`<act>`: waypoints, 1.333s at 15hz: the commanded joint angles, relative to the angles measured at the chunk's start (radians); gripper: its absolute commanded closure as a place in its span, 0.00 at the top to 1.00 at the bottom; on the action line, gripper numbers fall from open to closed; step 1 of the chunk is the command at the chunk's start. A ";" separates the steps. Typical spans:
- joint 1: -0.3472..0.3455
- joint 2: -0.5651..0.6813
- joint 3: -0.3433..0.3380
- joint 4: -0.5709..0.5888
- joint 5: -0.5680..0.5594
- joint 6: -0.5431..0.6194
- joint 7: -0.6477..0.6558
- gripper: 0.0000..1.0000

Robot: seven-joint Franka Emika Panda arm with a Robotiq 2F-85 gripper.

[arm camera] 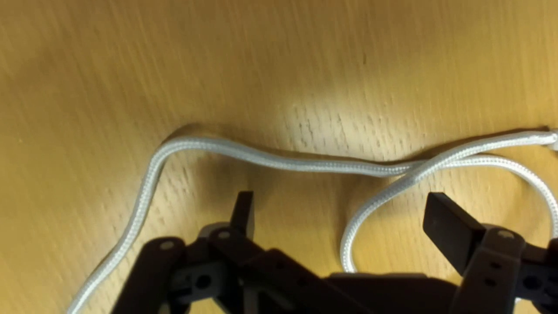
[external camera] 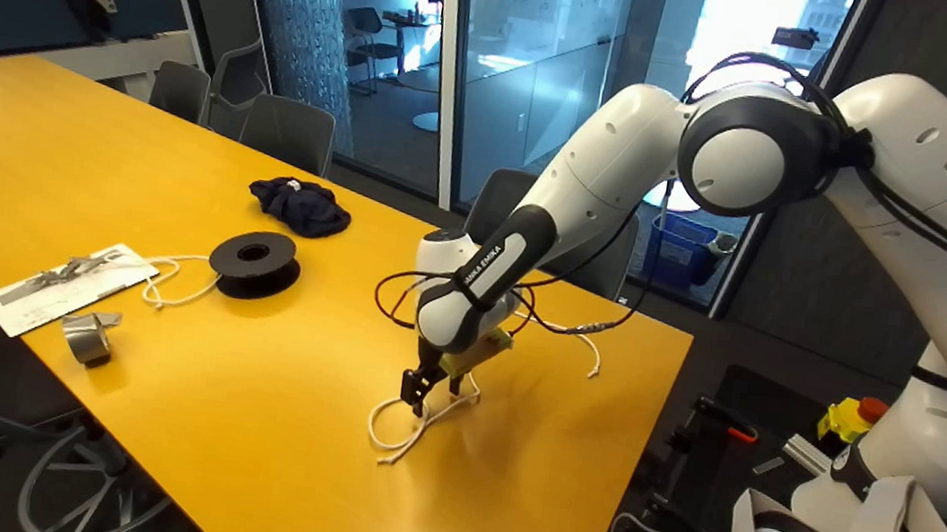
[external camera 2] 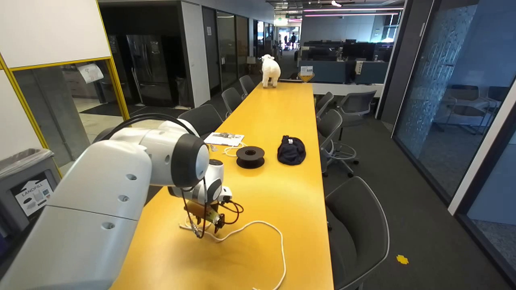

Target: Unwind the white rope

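Near end edge of tabletop point(external camera: 498, 504), by robot base point(external camera: 909, 437): white braided rope point(arm camera: 301, 164), crossed over itself in loop, with long tail toward corner by glass wall point(external camera: 543, 67). Above loop: Robotiq gripper point(arm camera: 340, 205), with fingers point(arm camera: 453, 231) released, spread apart. Near glass-side long edge: bundled navy cloth point(external camera 2: 291, 152). Near opposite long edge: silver tape roll point(external camera: 79, 333), white packet point(external camera: 68, 296). Between: black spool point(external camera: 247, 271).

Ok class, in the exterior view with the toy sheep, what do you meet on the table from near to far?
White rope, black spool, flat white packet, toy sheep. The dark cloth, nearly level with the spool, is left out.
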 commanded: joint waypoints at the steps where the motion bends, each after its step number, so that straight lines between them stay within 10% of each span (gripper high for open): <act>1: 0.039 0.024 -0.031 0.033 -0.007 0.051 0.060 1.00; 13: 0.137 0.041 -0.116 0.026 -0.055 0.101 0.154 1.00; 20: 0.146 0.036 -0.126 0.028 -0.073 0.099 0.146 0.34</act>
